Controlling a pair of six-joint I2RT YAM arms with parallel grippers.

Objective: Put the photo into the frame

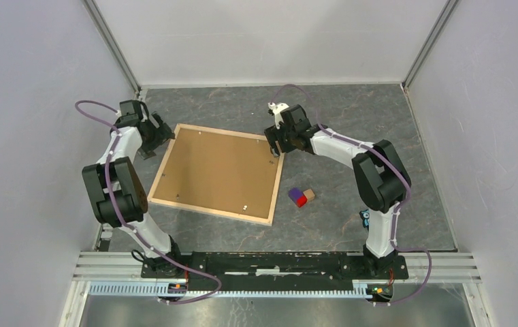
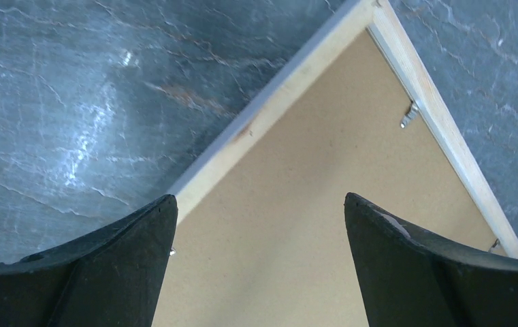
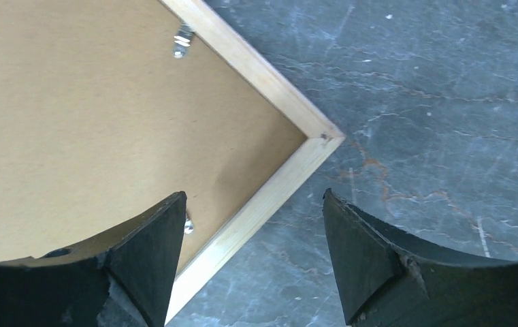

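The frame (image 1: 209, 208) lies flat on the table with its back up, a brown backing board (image 1: 215, 170) filling it. The photo is hidden. My left gripper (image 1: 157, 143) hovers at the frame's far left corner, open, its fingers spread over the board (image 2: 324, 204) beside the pale slat (image 2: 269, 109), holding nothing. My right gripper (image 1: 274, 146) is at the far right corner, also open. Its left finger is over the board (image 3: 72, 122), its right finger over bare table, with the wooden slat (image 3: 242, 51) passing between them. Small metal clips (image 3: 183, 39) sit along the inner edge.
A few coloured blocks (image 1: 301, 197), purple, red and tan, lie on the table just right of the frame's near right corner. White walls close in the table on three sides. The arms' mounting rail (image 1: 276, 262) runs along the near edge.
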